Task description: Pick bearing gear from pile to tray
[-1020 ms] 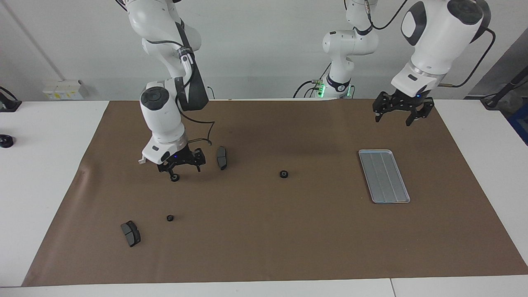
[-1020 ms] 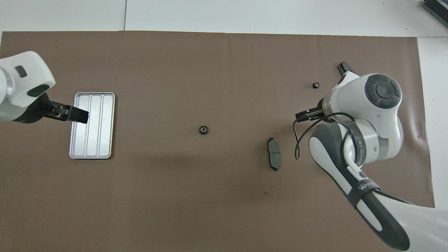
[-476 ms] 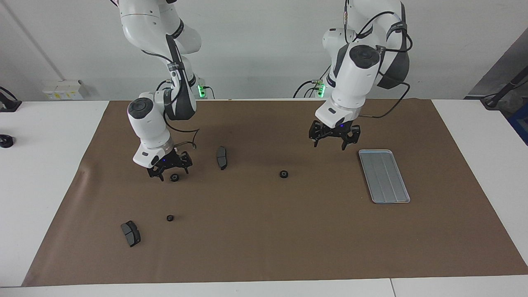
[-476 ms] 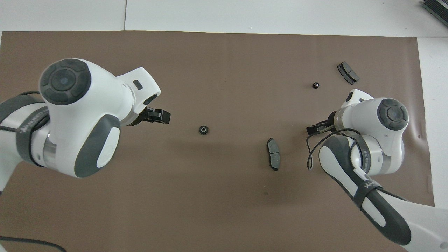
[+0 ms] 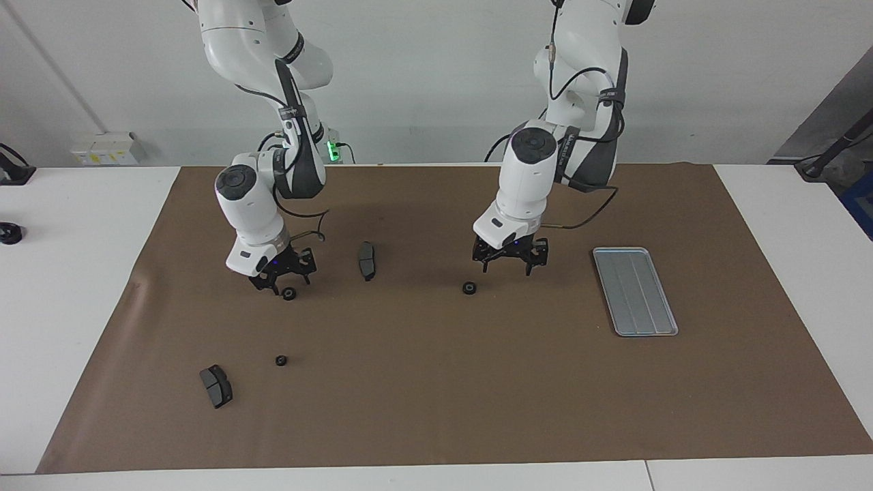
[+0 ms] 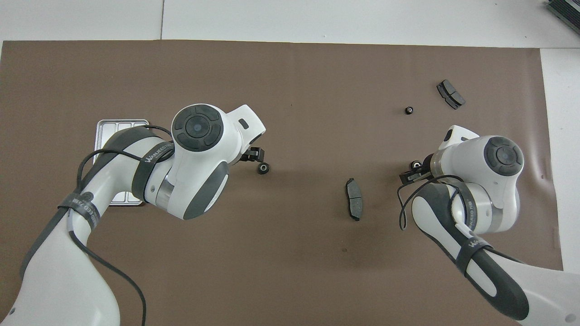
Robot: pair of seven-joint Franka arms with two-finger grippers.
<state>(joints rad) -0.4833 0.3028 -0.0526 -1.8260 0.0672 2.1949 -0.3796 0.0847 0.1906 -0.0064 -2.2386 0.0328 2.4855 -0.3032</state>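
Observation:
Three small black gears lie apart on the brown mat. One gear [image 5: 288, 294] sits just below my right gripper [image 5: 283, 282], which is open and low over it; it also shows in the overhead view [image 6: 415, 164]. A second gear [image 5: 469, 288] [image 6: 263, 168] lies mid-mat, beside my left gripper [image 5: 505, 264], which is open and hovers well above the mat, nearer to the robots than the gear. A third, smaller gear [image 5: 280, 360] lies farther from the robots. The silver ridged tray [image 5: 634, 290] is empty, toward the left arm's end. No white bracket shows.
One dark brake pad [image 5: 367, 260] lies between the two grippers. Another brake pad [image 5: 216, 386] lies farther out, toward the right arm's end. In the overhead view the left arm covers most of the tray [image 6: 118, 124].
My left arm has swung from above the tray's end to the middle of the mat and dropped lower beside the middle gear. My right gripper has sunk a little over its gear.

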